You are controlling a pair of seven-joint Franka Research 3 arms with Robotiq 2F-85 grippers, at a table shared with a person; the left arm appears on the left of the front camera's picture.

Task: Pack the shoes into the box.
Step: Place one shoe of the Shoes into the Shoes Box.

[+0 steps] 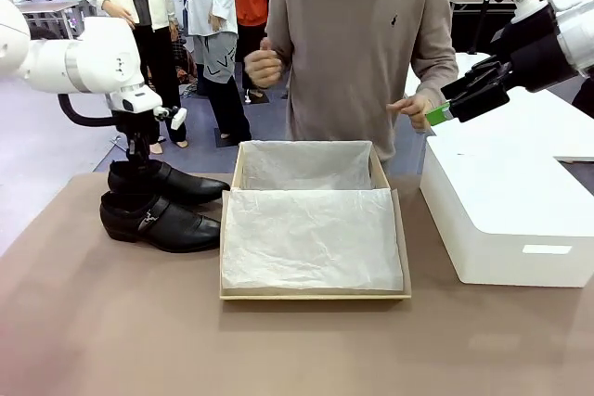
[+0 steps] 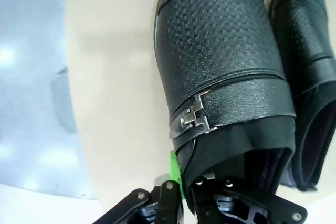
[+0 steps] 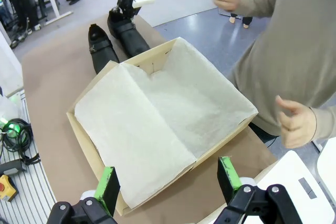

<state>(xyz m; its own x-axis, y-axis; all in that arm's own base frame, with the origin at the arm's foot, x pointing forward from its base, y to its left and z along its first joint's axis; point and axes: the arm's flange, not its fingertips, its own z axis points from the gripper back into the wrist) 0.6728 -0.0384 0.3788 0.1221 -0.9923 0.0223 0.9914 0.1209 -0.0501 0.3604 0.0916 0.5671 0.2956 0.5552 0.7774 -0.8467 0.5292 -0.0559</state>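
Two glossy black shoes stand side by side at the table's left, toes toward the box. On the heel rim of the far shoe (image 1: 172, 183) my left gripper (image 1: 139, 157) is shut. In the left wrist view its fingertips (image 2: 181, 184) pinch the collar just behind the silver buckle (image 2: 193, 116), and the near shoe (image 2: 310, 51) lies to the right. The near shoe (image 1: 162, 222) has nothing touching it. The brown box (image 1: 316, 294) lies open in the middle, lined with white tissue paper. My right gripper (image 1: 444, 110) hangs open, high at the right; in its own view (image 3: 168, 182) it is off to the side of the box (image 3: 79, 129).
A large white box (image 1: 510, 201) stands on the table at the right. A person (image 1: 357, 34) stands at the far side behind the box, with both hands (image 3: 296, 124) raised off the table. Bare tabletop (image 1: 111, 322) lies in front of the shoes.
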